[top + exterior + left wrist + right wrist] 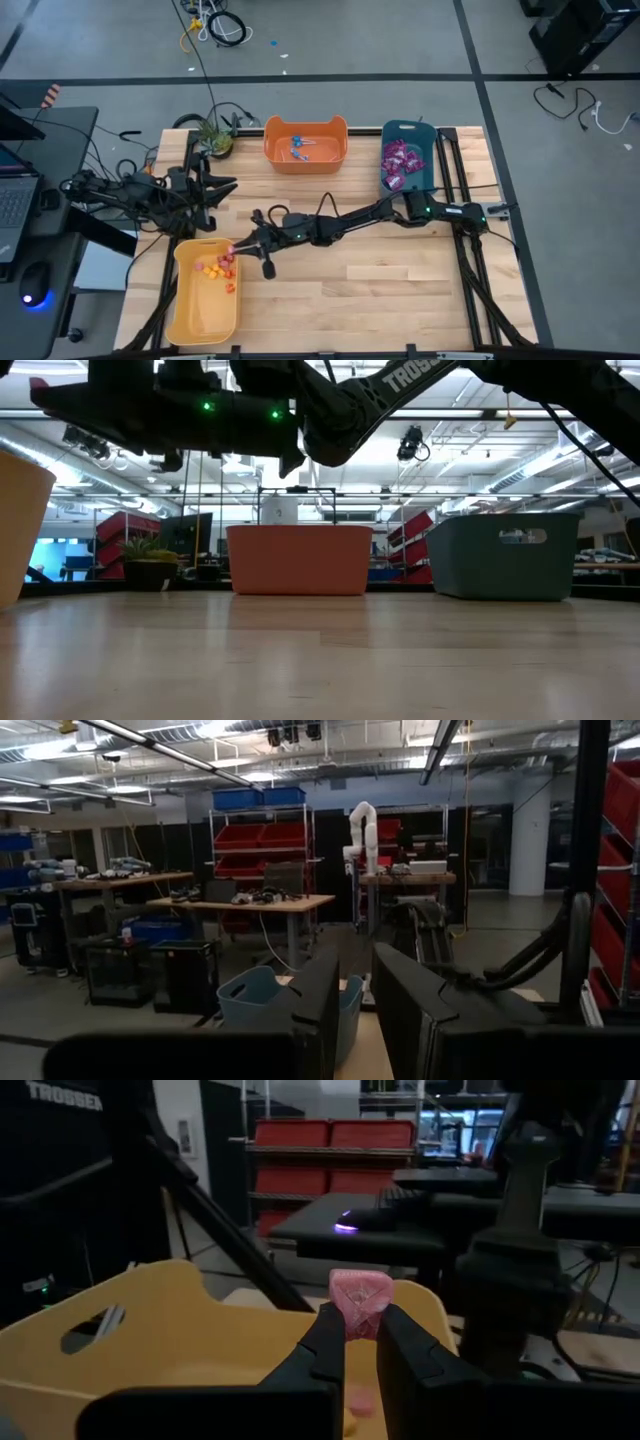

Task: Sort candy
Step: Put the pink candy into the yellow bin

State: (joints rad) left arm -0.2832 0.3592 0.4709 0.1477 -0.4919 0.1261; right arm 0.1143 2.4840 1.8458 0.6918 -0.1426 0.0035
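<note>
Now my right gripper (362, 1342) pinched a pink candy (361, 1302) over the yellow bin (190, 320), at 8 o'clock on the table; next I judged it needed only releasing. The left gripper (356, 1010) waited narrow at 10 o'clock.

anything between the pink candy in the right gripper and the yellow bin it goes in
Nothing visible. The right gripper holds the pink candy over the yellow bin, with only open air below it.
</note>
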